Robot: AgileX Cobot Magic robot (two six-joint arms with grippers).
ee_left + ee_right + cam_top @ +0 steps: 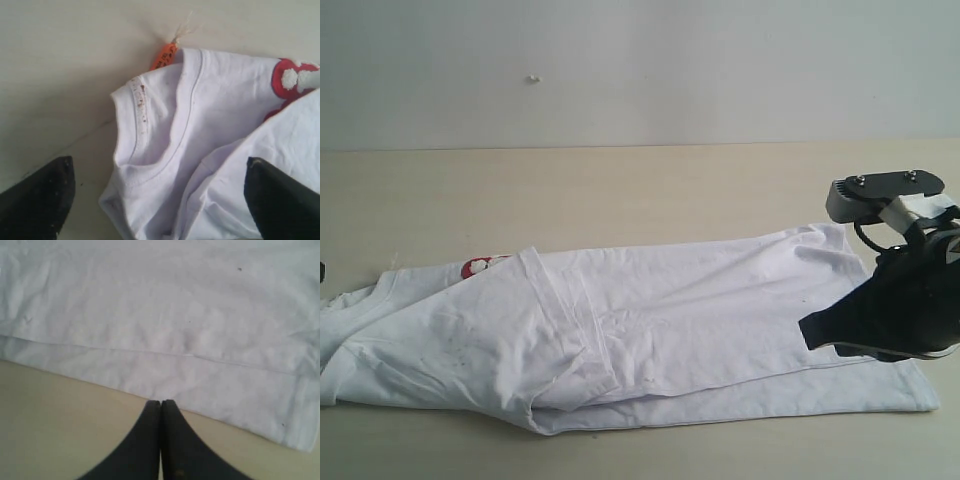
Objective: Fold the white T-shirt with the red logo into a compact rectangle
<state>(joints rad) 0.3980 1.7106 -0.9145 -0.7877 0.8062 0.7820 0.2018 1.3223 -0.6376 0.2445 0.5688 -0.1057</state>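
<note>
Right gripper [161,407], black: jaws pressed together with no cloth visible between them, tips well above the doubled hem edge of the white short-sleeved cotton T-shirt [650,320]. The shirt lies flat on the pale beige table top [620,190], folded lengthwise into a long band with a sleeve turned over its middle. Left gripper [157,165], black: jaws released and spread wide, one on either side of the shirt's ribbed collar end, grasping nothing. Small orange neck tag [164,56]: on the table, touching the collar. Red logo with white fuzzy letters [480,266]: at the shirt's far edge near the collar, mostly covered by a folded layer. Grey wall [620,70]: beyond the shirt.
</note>
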